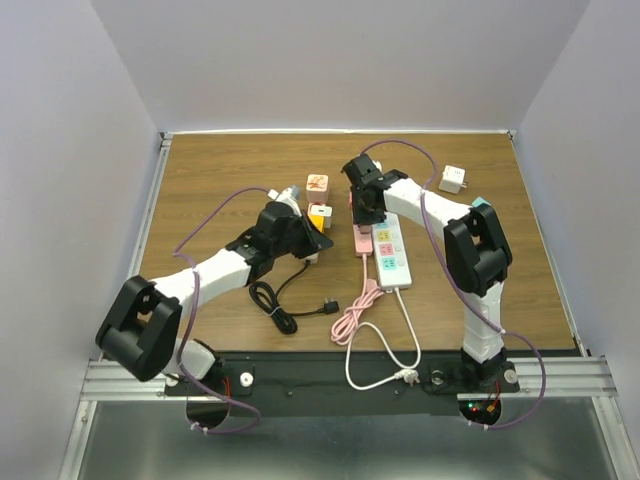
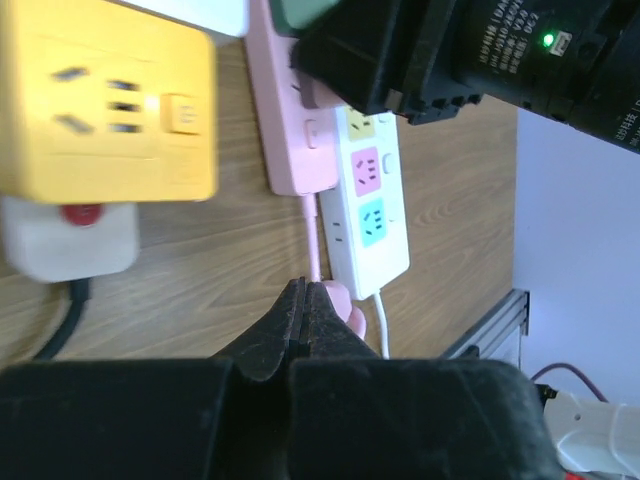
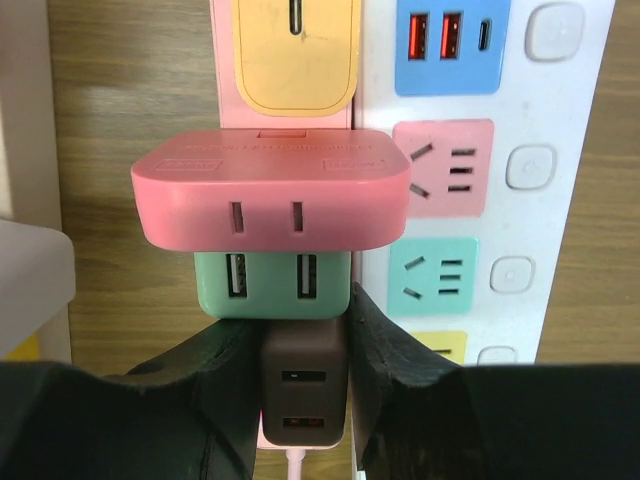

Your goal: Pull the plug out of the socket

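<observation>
A wood-grain table [image 1: 200,180] is lying under both arms. The right gripper [image 3: 305,335] is pinching the brown plug [image 3: 305,400], a small smooth block with rounded corners, by its two sides. This plug is sitting in the long pink power strip [image 2: 285,140], just beside a green adapter [image 3: 275,285] and a rounded pink adapter [image 3: 270,195]. The left gripper [image 2: 306,300] is hovering above the table with its black fingers pressed together on nothing.

A white adapter [image 1: 452,179] (far corner) lies well apart from the black cable [image 1: 262,296].
</observation>
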Available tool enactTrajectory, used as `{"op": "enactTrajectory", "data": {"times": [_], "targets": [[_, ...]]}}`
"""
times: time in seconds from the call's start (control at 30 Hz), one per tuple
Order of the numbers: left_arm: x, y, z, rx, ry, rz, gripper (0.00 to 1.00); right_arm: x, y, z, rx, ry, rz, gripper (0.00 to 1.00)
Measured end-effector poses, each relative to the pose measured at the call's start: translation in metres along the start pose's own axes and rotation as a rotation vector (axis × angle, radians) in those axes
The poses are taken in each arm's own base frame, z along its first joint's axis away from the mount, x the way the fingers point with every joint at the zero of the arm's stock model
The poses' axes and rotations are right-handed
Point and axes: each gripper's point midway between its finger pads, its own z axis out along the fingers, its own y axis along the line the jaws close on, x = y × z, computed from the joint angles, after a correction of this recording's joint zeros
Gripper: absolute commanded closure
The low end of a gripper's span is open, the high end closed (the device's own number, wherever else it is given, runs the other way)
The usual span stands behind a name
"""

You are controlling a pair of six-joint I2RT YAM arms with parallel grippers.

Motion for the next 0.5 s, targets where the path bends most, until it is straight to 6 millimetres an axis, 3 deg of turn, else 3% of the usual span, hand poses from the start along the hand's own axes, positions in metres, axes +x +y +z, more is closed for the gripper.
{"op": "enactTrajectory", "data": {"times": [0.23, 0.5], "targets": [[0.023, -0.033, 0.033, 0.062, 0.066, 0.030, 1.00, 0.022, -0.013, -0.007, 0.026, 0.032, 0.059, 1.00], [0.056, -0.025, 0.069, 0.021, 0.144, 0.008, 1.00, 0.029, -0.017, -0.009, 0.016, 0.037, 0.097, 1.00]]}}
